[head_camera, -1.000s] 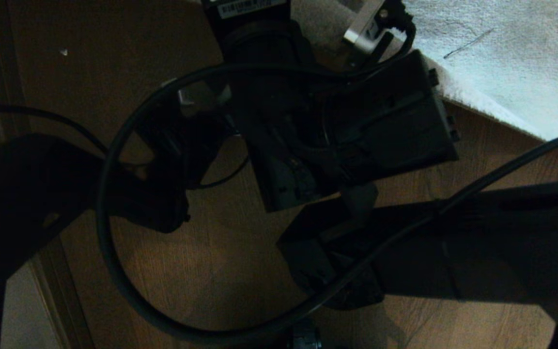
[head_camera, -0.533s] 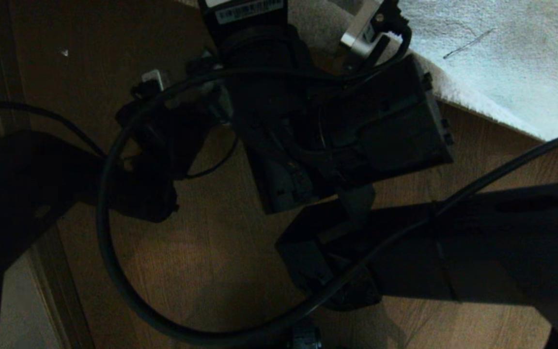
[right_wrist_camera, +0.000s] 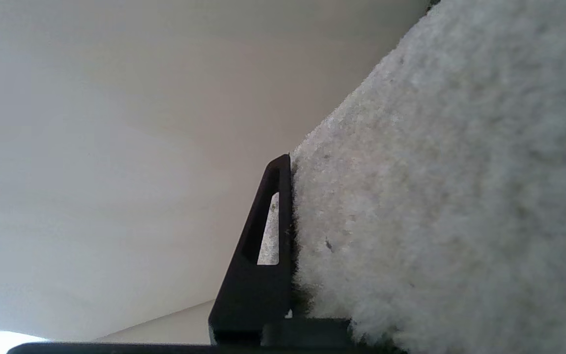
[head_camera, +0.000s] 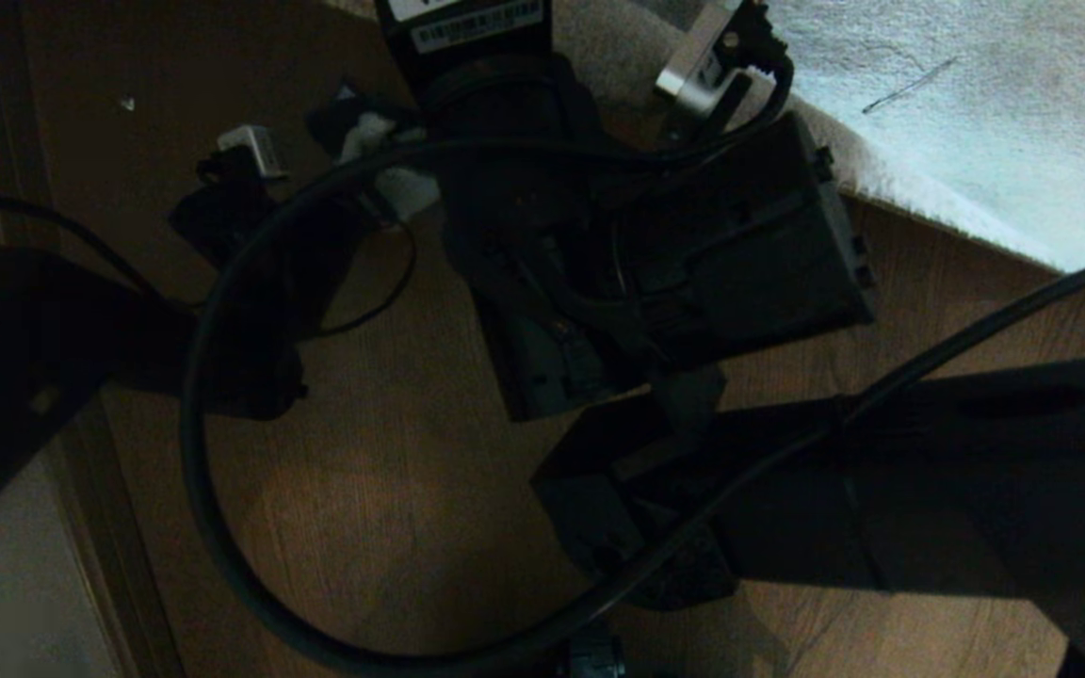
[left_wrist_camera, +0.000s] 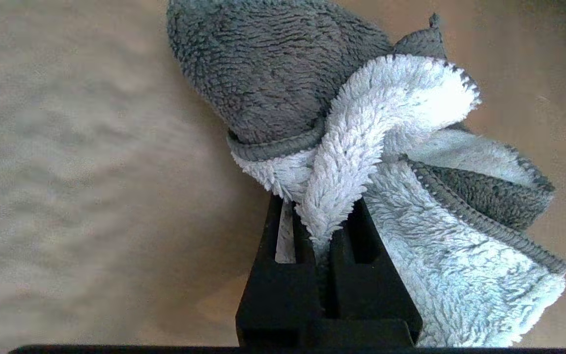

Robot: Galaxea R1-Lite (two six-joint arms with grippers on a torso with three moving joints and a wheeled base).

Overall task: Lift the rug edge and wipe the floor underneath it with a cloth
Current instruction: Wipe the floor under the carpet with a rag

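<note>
The cloth, grey on one side and white on the other, hangs bunched from my left gripper, which is shut on a white fold of it just above the brown floor. From the head, a white bit of the cloth shows by the dark left arm, over the floor. My right gripper is shut on the rug edge; the plush pile presses against one black finger and hides the other. The rug lies at the upper right, its border raised near the right arm.
A thick black cable loops over the floor between the two arms. A dark strip and a pale surface run along the far left. A small white speck lies on the floor near the upper left.
My left arm has swung left and farther away across the floor with the cloth, which now shows white beside the right arm. The right arm has kept still on the rug.
</note>
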